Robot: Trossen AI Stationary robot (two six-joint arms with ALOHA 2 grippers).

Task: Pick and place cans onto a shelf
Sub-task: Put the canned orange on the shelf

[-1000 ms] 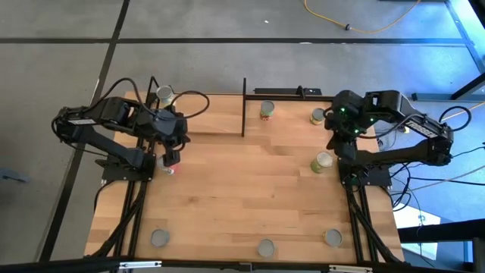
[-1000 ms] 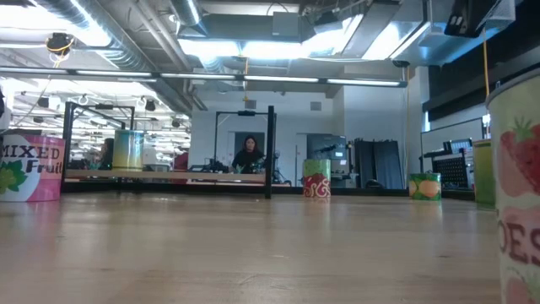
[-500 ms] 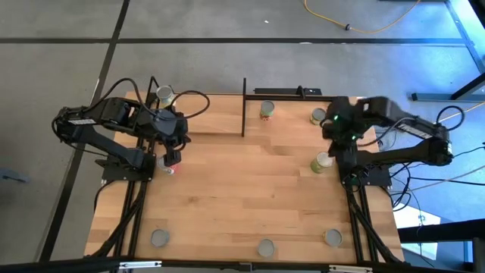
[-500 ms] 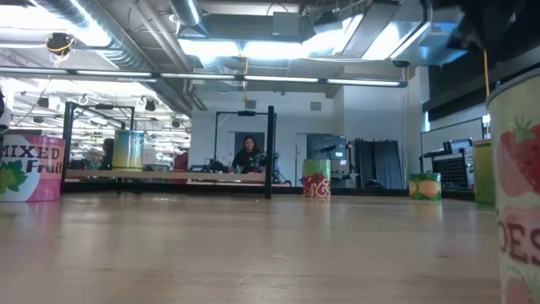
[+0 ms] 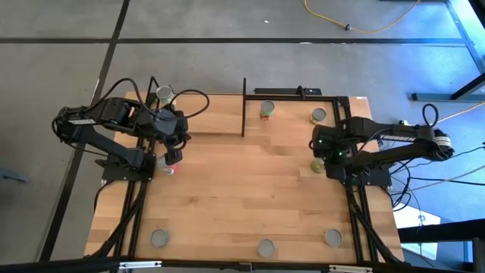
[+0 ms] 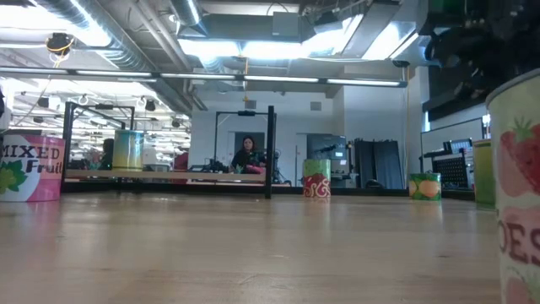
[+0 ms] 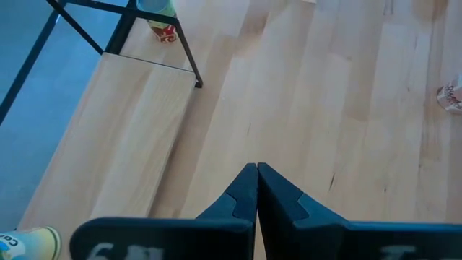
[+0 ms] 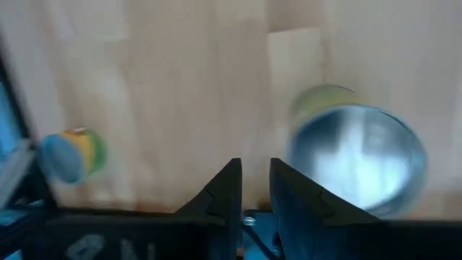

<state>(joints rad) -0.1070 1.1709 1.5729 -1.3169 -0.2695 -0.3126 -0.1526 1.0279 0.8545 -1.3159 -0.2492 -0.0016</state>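
Observation:
Several cans stand upright on the wooden table. One green-labelled can (image 5: 317, 165) stands at the middle right. My right gripper (image 5: 326, 149) hovers above it, its fingers a narrow gap apart. In the right wrist view the can's silver top (image 8: 354, 160) lies just beside one finger, not between them (image 8: 255, 189). The shelf (image 5: 198, 125) is a light plank with black rods at the far left, and one can (image 5: 164, 95) stands at its far-left end. My left gripper (image 5: 173, 156) is shut and empty near the shelf (image 7: 123, 137).
Two cans stand at the far edge (image 5: 267, 110) (image 5: 318, 115), and three stand along the near edge (image 5: 159, 238) (image 5: 265, 247) (image 5: 332, 237). A black upright rod (image 5: 243, 106) stands at the shelf's right end. A person shows in the room beyond the table (image 6: 247, 154).
My right gripper has come down and slightly toward the near edge, and now stands over the green-labelled can at the middle right. The arm now lies stretched out along the right side. The cans have not moved.

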